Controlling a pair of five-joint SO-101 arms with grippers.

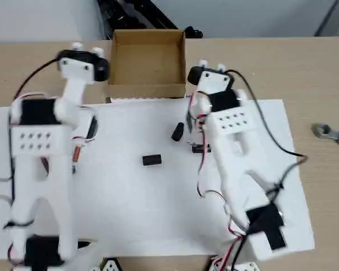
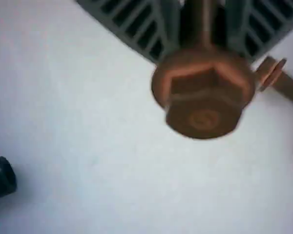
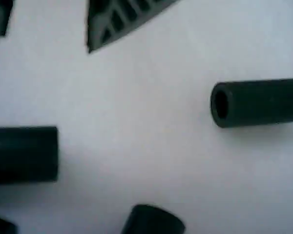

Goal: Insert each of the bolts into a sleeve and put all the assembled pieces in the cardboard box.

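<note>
— What do the bolts look like?

— Copper-coloured, with a flanged hexagonal head. One bolt point(image 2: 202, 97) is clamped by its shank in the left gripper point(image 2: 201, 22). Its head faces the wrist camera and it hangs above the white sheet point(image 1: 130, 209) on the table point(image 1: 305, 68).

— How many are there?

— Two for certain: the held one and a second bolt point(image 2: 278, 78) lying on the sheet near it. A copper scrap at that view's edge is too small to tell.

— And the sleeves?

— Short black tubes lying on their sides. The right wrist view shows three plainly: a first sleeve point(image 3: 256, 103) with its bore visible, a second sleeve point(image 3: 22, 153) and a third sleeve point(image 3: 151, 222). One more dark piece is cut off at the lower left corner. The right gripper point(image 3: 122, 19) hangs low over them, and I cannot tell whether it is open or closed.

— The container?

— The cardboard box point(image 1: 150, 84) stands open-topped at the sheet's far edge, between the two arms, with its bare brown floor showing.
</note>
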